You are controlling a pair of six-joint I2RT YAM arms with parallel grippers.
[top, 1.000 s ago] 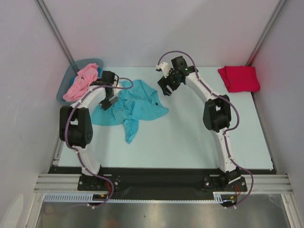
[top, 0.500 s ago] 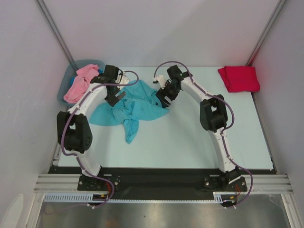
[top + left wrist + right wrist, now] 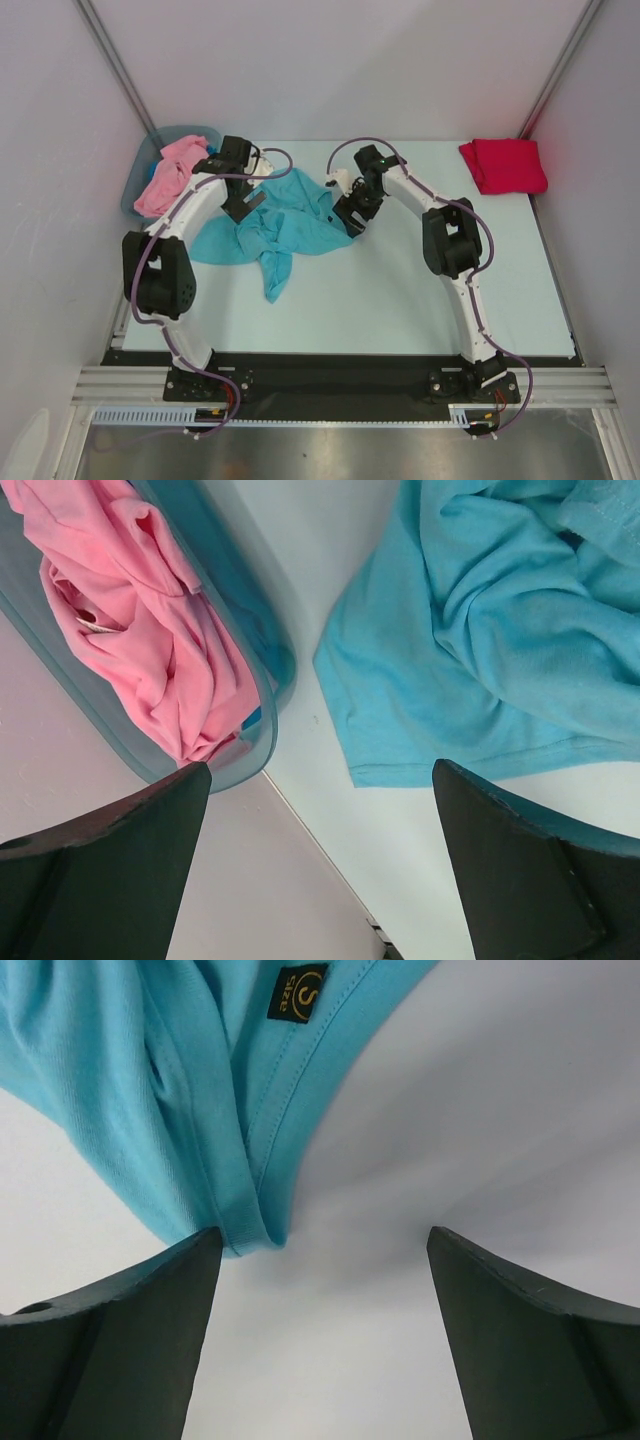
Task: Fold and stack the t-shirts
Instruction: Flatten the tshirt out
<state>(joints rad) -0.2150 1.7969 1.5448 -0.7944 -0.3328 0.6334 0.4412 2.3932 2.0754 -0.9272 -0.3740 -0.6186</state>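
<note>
At opposite edges of the crumpled teal t-shirt [image 3: 275, 225] my left gripper [image 3: 242, 203] and right gripper [image 3: 352, 216] hover spread wide, empty; only the red t-shirt [image 3: 503, 165] lies folded, well to its right, the pink t-shirt [image 3: 168, 175] bunched over a blue one in the bin [image 3: 192, 132] at its left, so at least three to go, I reckon.

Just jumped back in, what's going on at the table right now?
Both arms are at the teal t-shirt, which lies crumpled and unfolded on the table. The left gripper hovers open over its far-left edge, near the bin. The right gripper hovers open at the edge with the size label. Neither holds anything. The red t-shirt lies folded at the far right corner. The pink t-shirt sits bunched in the bin.
</note>
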